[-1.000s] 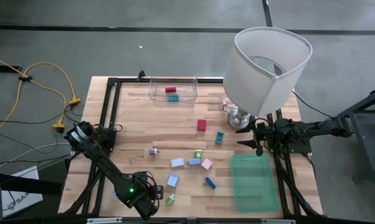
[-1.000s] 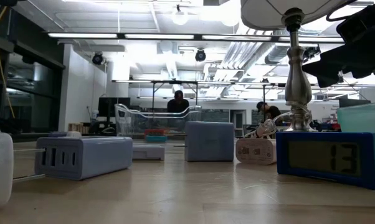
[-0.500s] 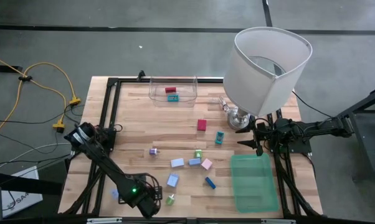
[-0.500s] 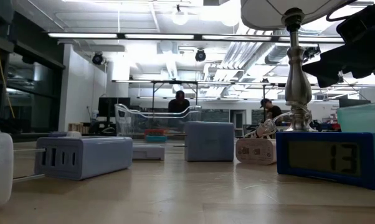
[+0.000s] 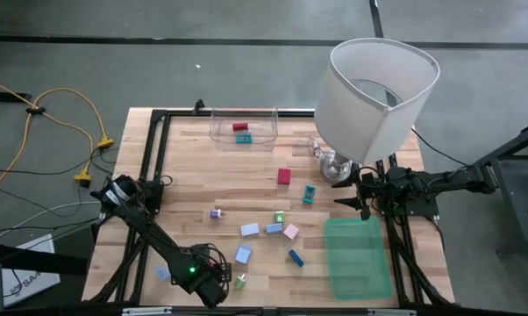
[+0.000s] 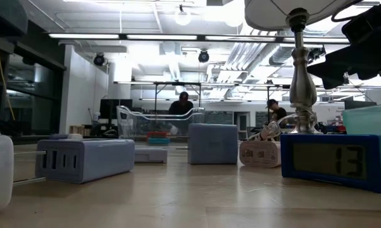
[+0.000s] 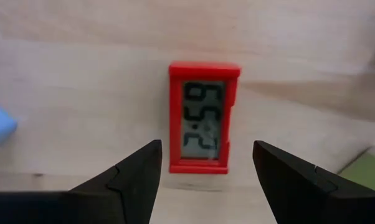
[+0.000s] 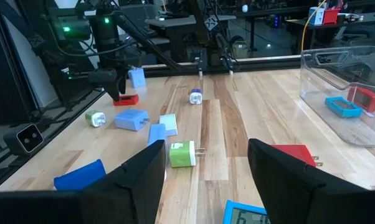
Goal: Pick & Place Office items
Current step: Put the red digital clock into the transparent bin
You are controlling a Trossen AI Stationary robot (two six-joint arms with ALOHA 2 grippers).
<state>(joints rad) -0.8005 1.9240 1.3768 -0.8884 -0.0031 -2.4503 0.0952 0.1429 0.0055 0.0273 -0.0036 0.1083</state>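
- A small red clock (image 7: 204, 117) lies flat on the wooden table (image 5: 246, 180) at its near left edge, display up.
- The left gripper (image 7: 206, 180) hangs right above it, fingers spread either side, not touching.
- Other coloured office items (image 5: 274, 228) lie scattered mid-table.
- The right gripper (image 8: 203, 180) waits beside the lamp (image 5: 375, 96), fingers apart, empty.

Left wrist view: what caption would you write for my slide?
Open left gripper poised over a small red digital clock lying on the wooden table.
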